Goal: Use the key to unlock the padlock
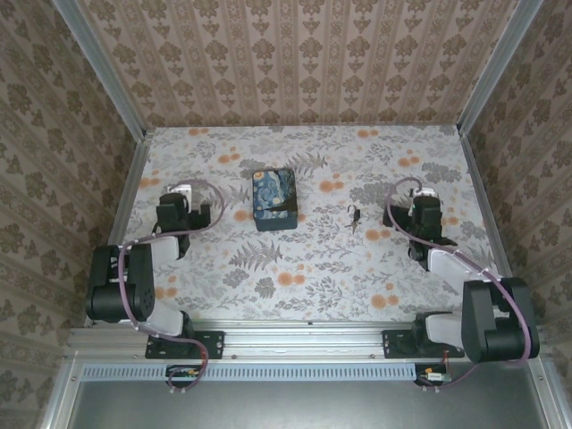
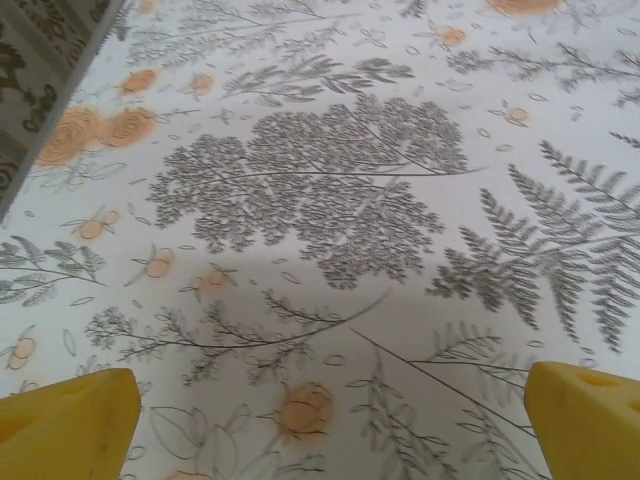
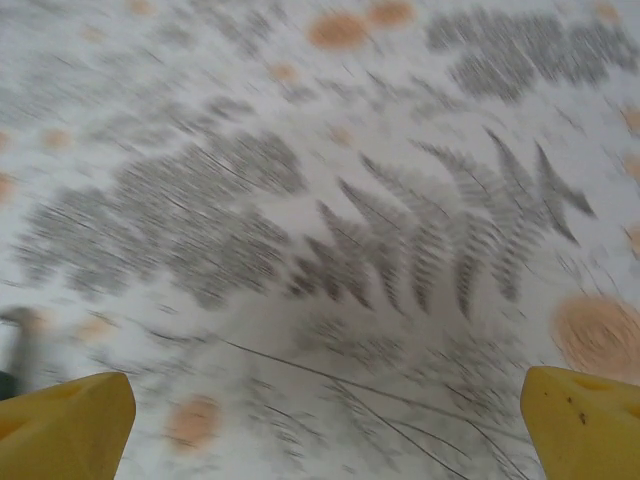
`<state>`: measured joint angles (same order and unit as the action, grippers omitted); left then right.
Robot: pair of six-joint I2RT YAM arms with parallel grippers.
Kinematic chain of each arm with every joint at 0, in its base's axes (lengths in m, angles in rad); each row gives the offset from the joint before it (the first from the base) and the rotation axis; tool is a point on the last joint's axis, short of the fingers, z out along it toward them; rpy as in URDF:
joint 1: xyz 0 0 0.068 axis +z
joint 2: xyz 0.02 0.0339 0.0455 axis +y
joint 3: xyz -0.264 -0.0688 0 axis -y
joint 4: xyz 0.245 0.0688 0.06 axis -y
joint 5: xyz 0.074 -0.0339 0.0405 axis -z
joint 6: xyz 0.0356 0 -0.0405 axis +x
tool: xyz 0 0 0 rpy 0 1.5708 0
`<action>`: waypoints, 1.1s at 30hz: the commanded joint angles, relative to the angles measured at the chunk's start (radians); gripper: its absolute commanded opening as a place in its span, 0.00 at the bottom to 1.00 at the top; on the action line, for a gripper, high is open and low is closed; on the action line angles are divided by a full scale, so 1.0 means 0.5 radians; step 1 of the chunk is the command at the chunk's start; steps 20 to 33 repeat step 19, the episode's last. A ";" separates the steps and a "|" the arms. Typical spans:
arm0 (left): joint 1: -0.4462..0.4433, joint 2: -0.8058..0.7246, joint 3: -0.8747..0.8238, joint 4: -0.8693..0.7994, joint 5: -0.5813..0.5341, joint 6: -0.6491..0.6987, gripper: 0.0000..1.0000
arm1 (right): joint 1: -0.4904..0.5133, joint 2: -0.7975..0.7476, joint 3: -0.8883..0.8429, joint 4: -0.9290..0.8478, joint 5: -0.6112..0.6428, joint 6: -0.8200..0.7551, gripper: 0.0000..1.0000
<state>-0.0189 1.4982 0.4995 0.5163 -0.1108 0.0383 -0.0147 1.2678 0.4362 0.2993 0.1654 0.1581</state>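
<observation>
A small dark padlock (image 1: pixel 354 214) lies on the floral tabletop right of centre. A tiny slim dark piece, the key (image 1: pixel 350 227), lies against its near side; the two are too small to separate cleanly. My right gripper (image 1: pixel 422 217) hovers to their right, open, with nothing between its yellow fingertips (image 3: pixel 65 425). The right wrist view is motion-blurred, and a blurred grey shape (image 3: pixel 20 350) shows at its left edge. My left gripper (image 1: pixel 185 213) is at the far left, open and empty above bare tabletop, with its gap (image 2: pixel 330 430) between yellow fingertips (image 2: pixel 70 425).
A blue swirl-painted rectangular box (image 1: pixel 273 198) stands between the two arms, left of the padlock. Patterned walls with metal edge rails (image 1: pixel 132 188) enclose the table on the left, right and back. The left rail (image 2: pixel 50 110) runs close by the left gripper.
</observation>
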 commanded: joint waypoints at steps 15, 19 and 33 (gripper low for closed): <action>-0.035 0.093 -0.190 0.700 0.178 0.080 1.00 | 0.060 0.526 -0.082 1.153 -0.064 -0.189 1.00; -0.028 0.087 -0.202 0.714 0.176 0.068 1.00 | 0.076 0.525 -0.087 1.163 -0.001 -0.194 1.00; -0.028 0.087 -0.202 0.714 0.176 0.068 1.00 | 0.076 0.525 -0.087 1.163 -0.001 -0.194 1.00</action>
